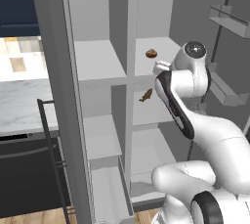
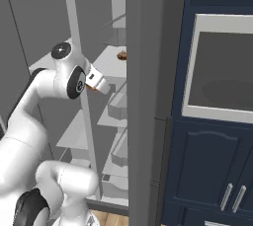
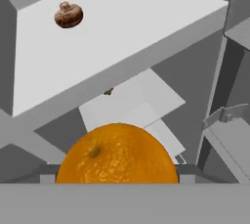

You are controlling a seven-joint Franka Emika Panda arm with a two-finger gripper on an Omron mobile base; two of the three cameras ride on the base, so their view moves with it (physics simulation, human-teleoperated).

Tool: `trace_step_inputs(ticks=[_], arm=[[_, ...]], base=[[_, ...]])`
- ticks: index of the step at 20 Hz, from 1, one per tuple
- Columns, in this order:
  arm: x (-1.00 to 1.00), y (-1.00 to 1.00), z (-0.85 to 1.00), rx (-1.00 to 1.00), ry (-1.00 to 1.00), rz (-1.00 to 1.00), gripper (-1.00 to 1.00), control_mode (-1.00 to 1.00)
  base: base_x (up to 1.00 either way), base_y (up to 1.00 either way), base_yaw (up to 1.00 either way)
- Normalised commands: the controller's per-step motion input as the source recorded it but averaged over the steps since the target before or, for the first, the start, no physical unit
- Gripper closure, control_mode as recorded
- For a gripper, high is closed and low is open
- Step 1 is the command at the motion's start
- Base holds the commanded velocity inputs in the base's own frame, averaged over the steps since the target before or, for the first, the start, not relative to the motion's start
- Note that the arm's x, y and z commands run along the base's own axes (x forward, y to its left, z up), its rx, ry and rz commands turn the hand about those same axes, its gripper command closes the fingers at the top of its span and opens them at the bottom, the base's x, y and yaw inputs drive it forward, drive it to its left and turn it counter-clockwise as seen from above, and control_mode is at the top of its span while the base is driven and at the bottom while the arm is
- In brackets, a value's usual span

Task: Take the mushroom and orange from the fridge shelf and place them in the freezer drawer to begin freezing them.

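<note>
Showing an open grey fridge: smooth flat shelf (image 3: 146, 27) bearing a knobbly brown mushroom (image 3: 68, 15); hand (image 3: 117, 179) holding the dimpled round orange (image 3: 117, 157).

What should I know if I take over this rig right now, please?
Gripper: the orange sits right between its jaws, apparently held, off the fridge shelf.
Mushroom: on that shelf, untouched.
Freezer drawer: pulled open at the bottom of the narrower column, nothing visible in it.
Done: orange picked up.
Left: carry the orange down into the drawer, release it, then return for the mushroom and put it in too.
</note>
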Motion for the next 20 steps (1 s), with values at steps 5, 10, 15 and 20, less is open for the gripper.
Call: trace_step_inputs(ticks=[5, 10, 15, 20], arm=[[-0.96, 0.13, -0.11, -0.01, 0.0, 0.03, 1.0, -1.0], [-0.38, 0.08, -0.44, -0.08, 0.09, 0.01, 1.0, -1.0], [-0.34, 0.0, -0.29, 0.0, 0.08, 0.0, 1.0, -1.0], [-0.32, 0.0, -0.13, 0.0, 0.02, 0.02, 1.0, 1.0]], base=[[0.0, 0.0, 0.0], [0.0, 0.0, 0.0], [0.0, 0.0, 0.0], [-0.31, 0.01, 0.03]])
